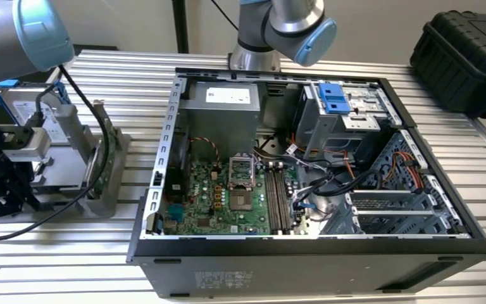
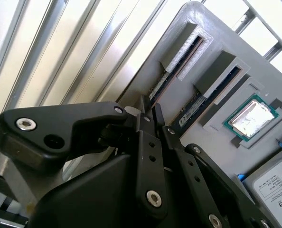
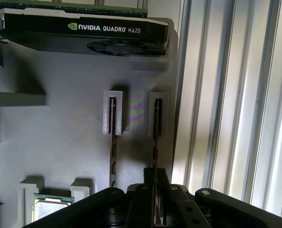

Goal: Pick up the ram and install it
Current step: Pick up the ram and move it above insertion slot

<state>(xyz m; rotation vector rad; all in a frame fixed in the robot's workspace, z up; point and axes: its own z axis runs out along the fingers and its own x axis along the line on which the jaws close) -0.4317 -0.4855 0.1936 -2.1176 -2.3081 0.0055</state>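
Observation:
Two ram sticks stand on edge in slots of a grey parts holder [image 3: 74,137]. In both wrist views my gripper [image 3: 156,175] [image 2: 150,105] is down over the ram [image 3: 156,133] [image 2: 174,73] nearest the holder's edge. Its black fingers sit tight on either face of the stick, which is still seated in its slot. The other stick [image 3: 113,142] [image 2: 212,90] stands free beside it. In the exterior view my arm [image 1: 7,145] hangs over this holder [image 1: 99,183] at the exterior view's left, beside the open computer case [image 1: 311,247], whose motherboard slots [image 1: 278,196] lie bare.
The holder also carries a black graphics card [image 3: 84,33], a processor chip [image 2: 252,116] and a silver drive [image 2: 274,183]. The ribbed metal table [image 3: 236,104] runs beside the holder. A black hard case [image 1: 467,57] stands at the back on the exterior view's right.

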